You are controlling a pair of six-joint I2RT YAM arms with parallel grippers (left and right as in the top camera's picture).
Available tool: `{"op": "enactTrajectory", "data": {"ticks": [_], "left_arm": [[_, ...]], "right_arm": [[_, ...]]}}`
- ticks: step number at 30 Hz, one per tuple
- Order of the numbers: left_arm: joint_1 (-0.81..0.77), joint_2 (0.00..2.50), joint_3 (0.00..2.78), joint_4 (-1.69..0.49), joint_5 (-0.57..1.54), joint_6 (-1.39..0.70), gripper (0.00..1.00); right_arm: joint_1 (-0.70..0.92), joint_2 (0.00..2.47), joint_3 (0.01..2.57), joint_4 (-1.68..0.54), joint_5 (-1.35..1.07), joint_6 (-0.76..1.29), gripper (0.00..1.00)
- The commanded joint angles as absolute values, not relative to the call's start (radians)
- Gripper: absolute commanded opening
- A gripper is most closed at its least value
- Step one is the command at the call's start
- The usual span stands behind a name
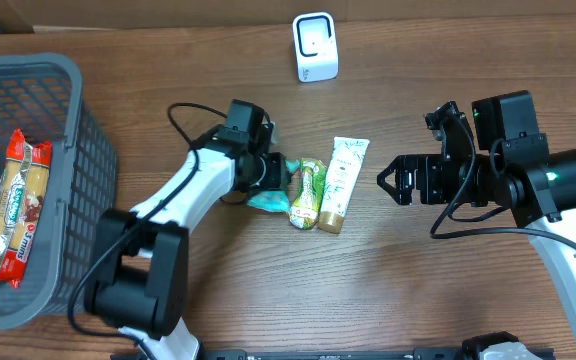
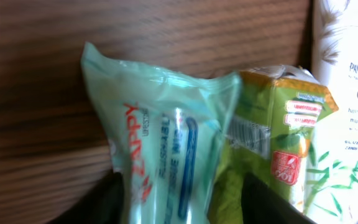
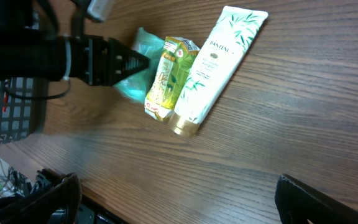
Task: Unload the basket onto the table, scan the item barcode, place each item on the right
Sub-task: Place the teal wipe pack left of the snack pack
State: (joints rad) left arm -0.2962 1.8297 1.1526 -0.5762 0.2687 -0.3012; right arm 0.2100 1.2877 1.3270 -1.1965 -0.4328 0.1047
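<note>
A teal plastic packet [image 1: 266, 198] lies on the wooden table, touching a green pouch [image 1: 308, 192] that lies beside a white Pantene tube [image 1: 342, 182]. My left gripper [image 1: 286, 178] is down at the packet. In the left wrist view the teal packet [image 2: 160, 143] sits between the fingers [image 2: 104, 202], which stand apart; the green pouch [image 2: 278, 124] shows in the gap by the right finger and has a barcode on its side. My right gripper [image 1: 386, 181] hangs open and empty to the right of the tube [image 3: 219, 59]. A white scanner [image 1: 315, 47] stands at the back.
A grey mesh basket [image 1: 78, 120] stands at the left edge with a red and green snack packet [image 1: 10, 205] inside. The table's front edge cuts across the lower left corner of the right wrist view.
</note>
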Motion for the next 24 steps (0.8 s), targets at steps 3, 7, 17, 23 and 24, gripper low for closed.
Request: {"op": "enactTrajectory", "data": {"ticks": [3,7,17,23,24], "left_arm": [[-0.299,1.826,1.187,-0.59,0.348,-0.318,0.57],[-0.218,1.698,1.381,-0.795,0.304,-0.284,0.61],[0.256,1.456,1.889,-1.189,0.3,-0.179,0.8],[0.606,1.431,1.864,-1.335,0.191,-0.179,0.79],[0.656,1.434,1.84,-1.339,0.167,-0.179,0.79]], "right_arm": [[0.213,1.287,1.347,-1.193,-0.427,0.105,1.0],[0.213,1.287,1.347,-1.199,-0.426,0.104,1.0],[0.213,1.287,1.347,-1.207,-0.426,0.104,1.0],[0.213,1.287,1.347,-1.211,-0.426,0.101,1.0],[0.213,1.287,1.347,-1.21,-0.426,0.1,1.0]]}}
